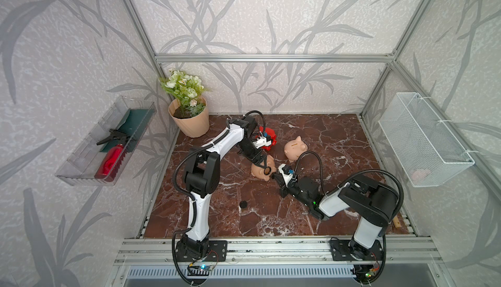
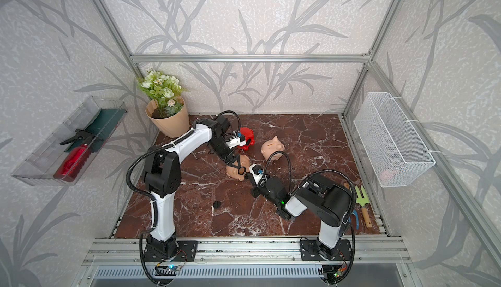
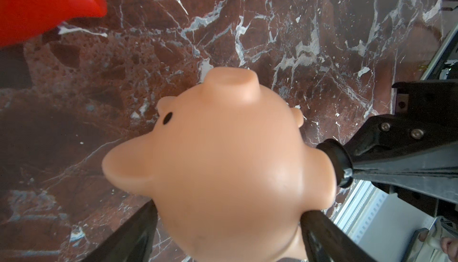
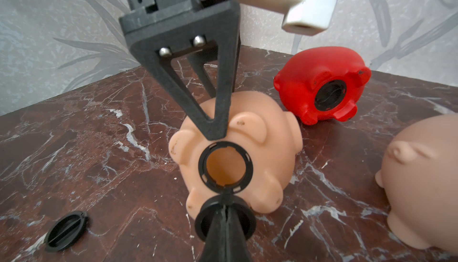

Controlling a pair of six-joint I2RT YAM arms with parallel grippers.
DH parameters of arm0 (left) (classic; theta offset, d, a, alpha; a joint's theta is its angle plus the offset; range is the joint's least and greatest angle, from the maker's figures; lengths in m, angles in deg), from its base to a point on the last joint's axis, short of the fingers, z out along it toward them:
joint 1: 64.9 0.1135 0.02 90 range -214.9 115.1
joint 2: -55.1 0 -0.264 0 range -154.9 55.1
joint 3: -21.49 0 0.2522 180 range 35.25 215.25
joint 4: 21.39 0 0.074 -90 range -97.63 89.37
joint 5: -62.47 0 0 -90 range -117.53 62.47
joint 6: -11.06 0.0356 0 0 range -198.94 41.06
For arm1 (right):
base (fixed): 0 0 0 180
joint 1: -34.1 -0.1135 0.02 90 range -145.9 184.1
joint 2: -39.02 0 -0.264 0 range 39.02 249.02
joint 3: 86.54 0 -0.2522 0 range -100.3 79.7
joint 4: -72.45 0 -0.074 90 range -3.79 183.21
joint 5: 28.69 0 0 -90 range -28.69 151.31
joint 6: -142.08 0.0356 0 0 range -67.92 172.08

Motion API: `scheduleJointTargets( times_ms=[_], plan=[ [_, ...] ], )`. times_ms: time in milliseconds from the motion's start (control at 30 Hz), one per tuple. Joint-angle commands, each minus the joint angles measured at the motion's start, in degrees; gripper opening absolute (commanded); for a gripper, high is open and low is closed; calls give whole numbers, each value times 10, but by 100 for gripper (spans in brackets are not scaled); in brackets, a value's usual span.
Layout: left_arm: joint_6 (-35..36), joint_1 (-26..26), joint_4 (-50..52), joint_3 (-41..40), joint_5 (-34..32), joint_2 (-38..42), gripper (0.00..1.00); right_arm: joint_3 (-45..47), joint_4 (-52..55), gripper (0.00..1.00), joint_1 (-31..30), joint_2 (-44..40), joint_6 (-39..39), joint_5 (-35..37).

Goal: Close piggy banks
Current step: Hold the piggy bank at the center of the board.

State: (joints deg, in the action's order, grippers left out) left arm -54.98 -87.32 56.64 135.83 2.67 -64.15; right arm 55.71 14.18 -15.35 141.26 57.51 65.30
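- The pig (image 4: pixel 272 149) lies on its side mid-table (image 1: pixel 271 217), grasped by the left gripper (image 1: pixel 263 166).
- Its hole (image 4: pixel 224 166) faces near-right, straight toward the right gripper (image 4: pixel 226 195).
- That gripper is clenched on a plug (image 4: pixel 205 221), just before the hole, so I judge it the nearer arm for closing.

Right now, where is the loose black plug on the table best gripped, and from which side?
The loose black plug lies flat on the marble table, so its thin rim offers little to pinch from the side. Probably come from straight above, jaws closing across what looks like a raised bar on its face.
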Motion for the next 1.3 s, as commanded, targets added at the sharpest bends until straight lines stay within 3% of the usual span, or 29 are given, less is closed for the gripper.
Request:
scheduleJointTargets(
  times_ms=[0,1267],
  plan=[
    [2,-4,27,1,12,-13,88,-18,2,0,-4,-5,-20,26],
    [-7,-4,20,3,11,-14,88,-74,37,0,-4,44,32,23]
  ],
)
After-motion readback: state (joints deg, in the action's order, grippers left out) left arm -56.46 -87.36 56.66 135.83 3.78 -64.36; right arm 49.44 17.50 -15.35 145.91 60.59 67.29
